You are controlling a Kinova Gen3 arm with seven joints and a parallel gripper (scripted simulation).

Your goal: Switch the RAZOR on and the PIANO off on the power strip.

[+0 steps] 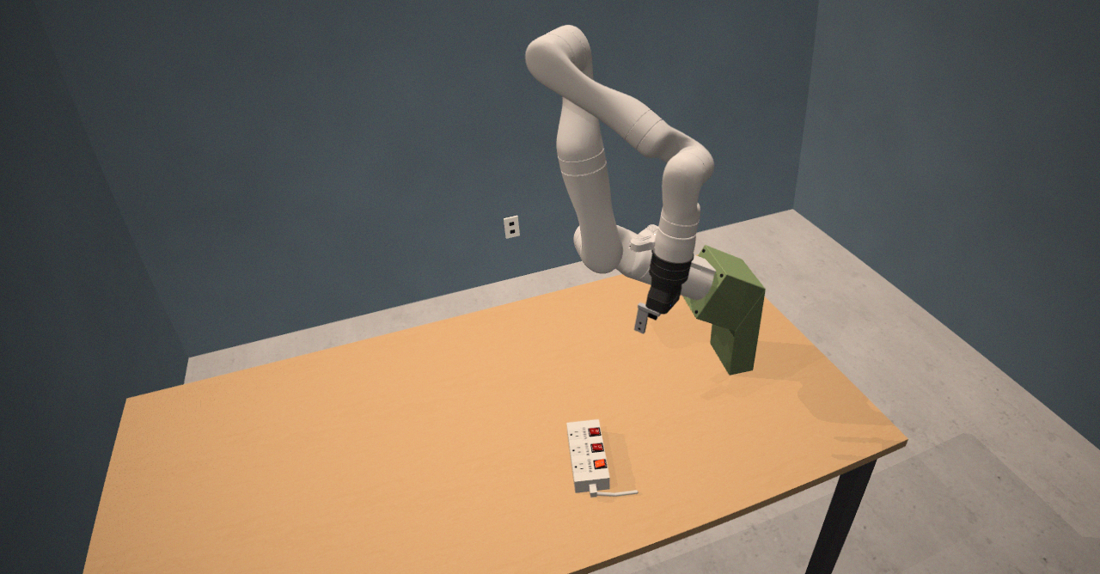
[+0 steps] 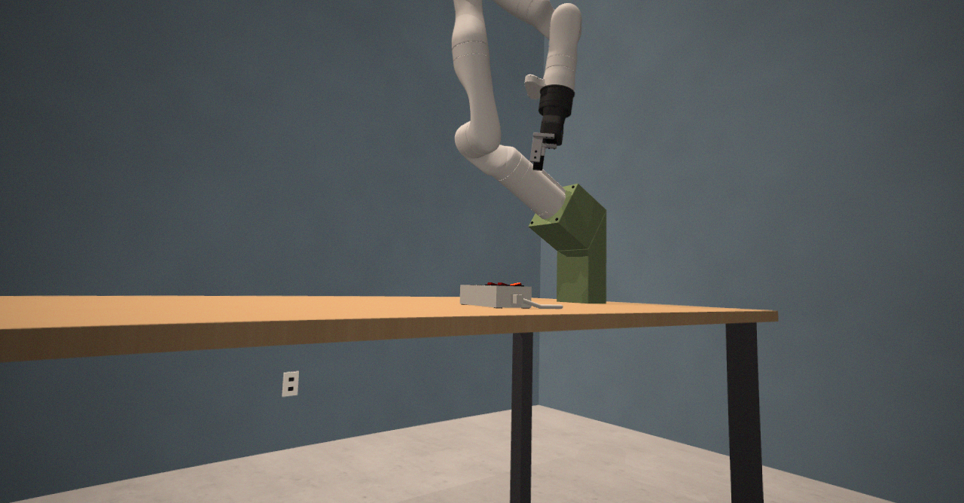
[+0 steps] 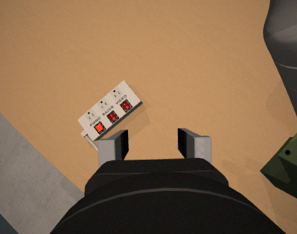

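A white power strip (image 1: 587, 455) (image 2: 494, 294) (image 3: 109, 110) lies flat on the orange table (image 1: 345, 432), right way up, near the front edge. It has three red rocker switches in a row. In the wrist view the switch at the cable end (image 3: 99, 127) glows brighter than the middle switch (image 3: 113, 116) and the far switch (image 3: 126, 106). The labels are small but can be read in the wrist view. My gripper (image 1: 644, 318) (image 2: 539, 152) (image 3: 153, 139) is open and empty. It hangs high above the table near the arm's base, far from the strip.
The arm's green base block (image 1: 730, 313) (image 2: 578, 244) stands at the table's far right. A short grey cable stub (image 1: 615, 492) sticks out of the strip's near end. The table's front edge is close to the strip.
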